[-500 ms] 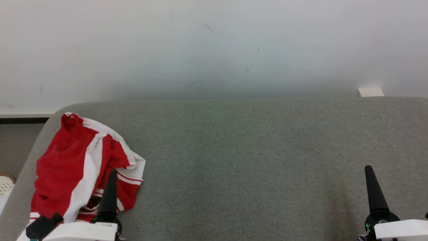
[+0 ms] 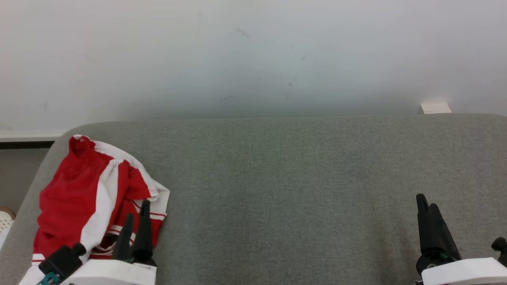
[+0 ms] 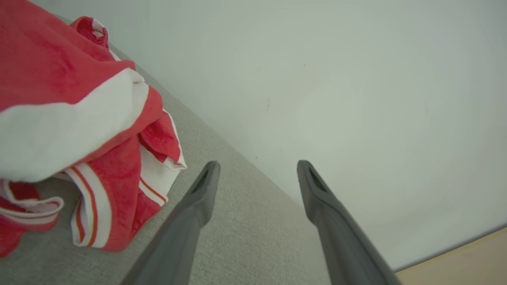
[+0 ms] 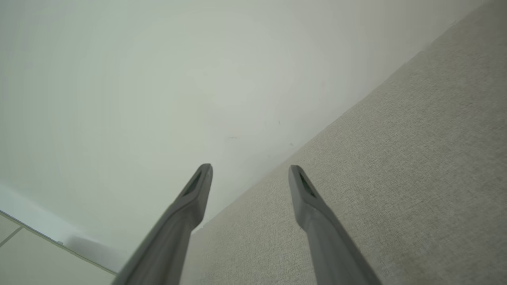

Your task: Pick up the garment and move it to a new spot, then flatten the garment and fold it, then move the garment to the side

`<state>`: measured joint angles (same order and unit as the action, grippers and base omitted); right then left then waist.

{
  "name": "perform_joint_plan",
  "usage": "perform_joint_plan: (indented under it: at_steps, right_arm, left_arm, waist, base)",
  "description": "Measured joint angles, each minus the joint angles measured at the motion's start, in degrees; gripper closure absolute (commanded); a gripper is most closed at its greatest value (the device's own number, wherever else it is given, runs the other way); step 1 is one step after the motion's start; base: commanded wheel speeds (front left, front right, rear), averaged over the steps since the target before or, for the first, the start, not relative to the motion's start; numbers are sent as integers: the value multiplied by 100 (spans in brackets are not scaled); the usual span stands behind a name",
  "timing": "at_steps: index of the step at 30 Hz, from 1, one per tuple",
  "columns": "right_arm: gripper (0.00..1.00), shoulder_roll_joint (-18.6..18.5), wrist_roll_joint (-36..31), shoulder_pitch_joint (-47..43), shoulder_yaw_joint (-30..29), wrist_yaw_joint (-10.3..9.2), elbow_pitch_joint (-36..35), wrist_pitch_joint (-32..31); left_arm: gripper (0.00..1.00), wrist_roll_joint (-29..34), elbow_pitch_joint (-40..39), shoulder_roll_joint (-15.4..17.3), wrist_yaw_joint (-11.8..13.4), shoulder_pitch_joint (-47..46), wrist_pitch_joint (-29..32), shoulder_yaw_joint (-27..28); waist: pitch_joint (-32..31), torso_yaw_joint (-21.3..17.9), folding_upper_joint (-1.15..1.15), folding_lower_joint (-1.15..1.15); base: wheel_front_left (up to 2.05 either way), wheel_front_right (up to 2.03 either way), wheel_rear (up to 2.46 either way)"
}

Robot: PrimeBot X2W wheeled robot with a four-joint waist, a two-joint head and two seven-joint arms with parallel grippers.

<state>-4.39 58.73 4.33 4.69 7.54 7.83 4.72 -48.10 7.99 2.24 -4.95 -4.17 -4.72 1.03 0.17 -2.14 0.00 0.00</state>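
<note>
Left pincer (image 2: 136, 213), right pincer (image 2: 427, 202) open, empty. Left: bite deep into garment (image 2: 75, 190) near edge, lift clear of table (image 2: 297, 178).

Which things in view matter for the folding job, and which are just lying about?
For the job: red-and-white garment crumpled at left; left gripper, open; right gripper, open; grey surface.
Lying about: small white block past the far edge; pale perforated object at left edge.
</note>
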Motion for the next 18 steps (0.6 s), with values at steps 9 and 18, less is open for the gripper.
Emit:
perform_joint_plan:
  at_steps: [9, 18]
  right_arm:
    - [0, -46, -1017, -1, 45, 0, 13, 151]
    - [0, 35, -1950, -2, -12, 0, 144, 299]
  left_arm:
    - [0, 894, 74, 4, 101, 12, -147, -115]
    - [0, 1595, 215, 13, 132, 36, -303, -212]
  waist:
    - [-24, -41, 0, 0]
    - [-55, -89, 0, 0]
  base:
    - [0, 0, 0]
    - [0, 0, 0]
